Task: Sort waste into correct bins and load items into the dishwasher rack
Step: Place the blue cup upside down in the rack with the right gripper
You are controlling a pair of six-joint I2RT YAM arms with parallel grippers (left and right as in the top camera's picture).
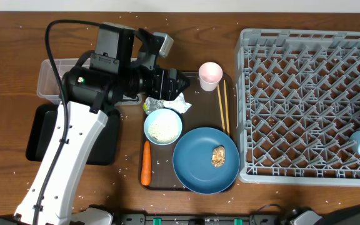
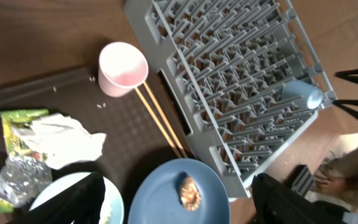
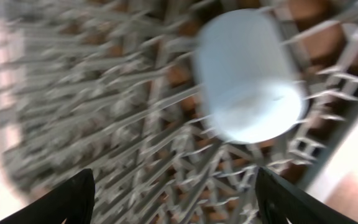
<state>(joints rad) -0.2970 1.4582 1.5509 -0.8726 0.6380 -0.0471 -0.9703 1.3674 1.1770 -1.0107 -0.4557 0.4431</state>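
Observation:
My left gripper (image 1: 179, 84) is open and empty above the crumpled white-silver wrapper (image 1: 169, 103) and the yellow-green packet (image 2: 16, 127) on the brown serving tray. In the left wrist view its fingers (image 2: 176, 190) frame the blue plate (image 2: 160, 199), which carries the brown food lump (image 2: 189, 191). The pale-blue bowl (image 1: 163, 126) holds white rice. The carrot (image 1: 145, 164), pink cup (image 1: 210, 73) and chopsticks (image 1: 223, 106) lie on the tray. My right gripper (image 3: 173, 186) is open over the grey rack (image 1: 308, 100), just back from the light-blue cup (image 3: 247, 74) lying on its side.
The clear tub (image 1: 49, 78) and the black tray (image 1: 39, 134) sit left of the brown serving tray (image 1: 199, 106), partly under my left arm. Rice grains are scattered over the wooden table. The rack fills the right side.

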